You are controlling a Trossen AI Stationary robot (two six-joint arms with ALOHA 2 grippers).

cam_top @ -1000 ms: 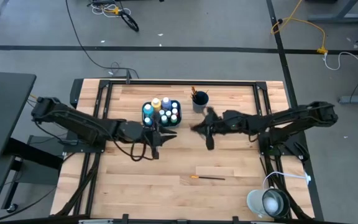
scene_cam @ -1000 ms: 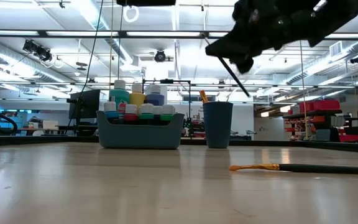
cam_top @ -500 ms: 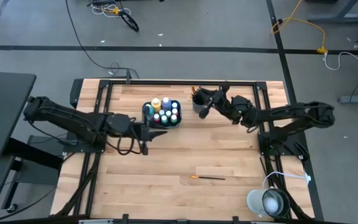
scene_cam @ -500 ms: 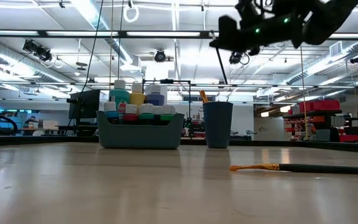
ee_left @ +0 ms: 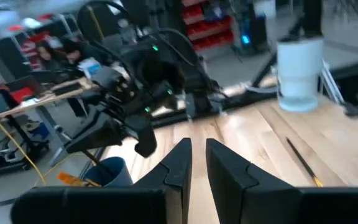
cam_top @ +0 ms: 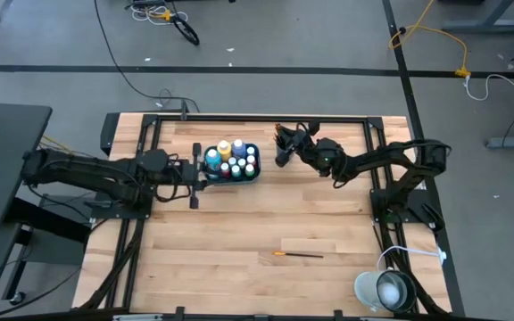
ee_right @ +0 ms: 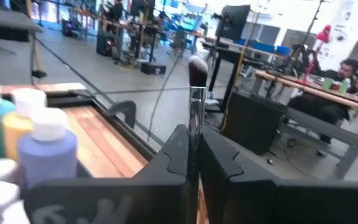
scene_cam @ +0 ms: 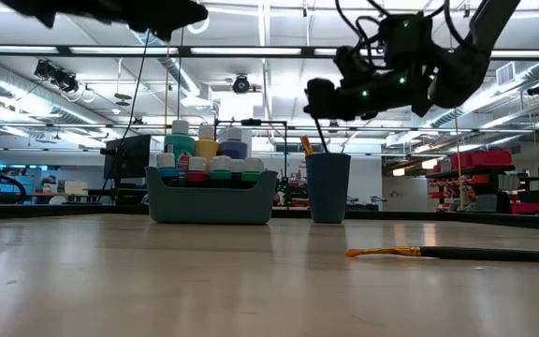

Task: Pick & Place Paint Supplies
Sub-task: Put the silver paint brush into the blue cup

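My right gripper [cam_top: 284, 150] hangs over the dark blue cup [scene_cam: 327, 187] at the far middle of the table, shut on a thin paintbrush [scene_cam: 322, 139]. An orange-handled brush [scene_cam: 306, 144] stands in that cup. The teal tray [scene_cam: 211, 201], left of the cup, holds several white-capped paint bottles [cam_top: 232, 160]. Another brush [cam_top: 297, 255] lies flat on the table toward the near edge. My left gripper [cam_top: 200, 176] hovers level just left of the tray. Its fingers [ee_left: 180, 163] stand a narrow gap apart with nothing between them. My right gripper pinches the paintbrush between its two fingers, just below the metal ferrule [ee_right: 196, 109]. The fingers come level from the table's right and lie across the brush. The brush stands about upright, bristle end [ee_right: 197, 68] up, and its handle [scene_cam: 324, 142] reaches down to the cup's mouth.
A white cup and a grey cup sit at the near right corner. A dark metal frame [cam_top: 257, 118] runs along the table's far edge behind the tray and cup. Bare wood [cam_top: 239, 223] lies between the tray and the loose brush.
My right gripper has carried the brush from the table's middle toward the far edge, over the cup. It has turned, and the brush has gone from slanting to upright. My left gripper has drawn back toward the table's left edge, away from the tray's near side.
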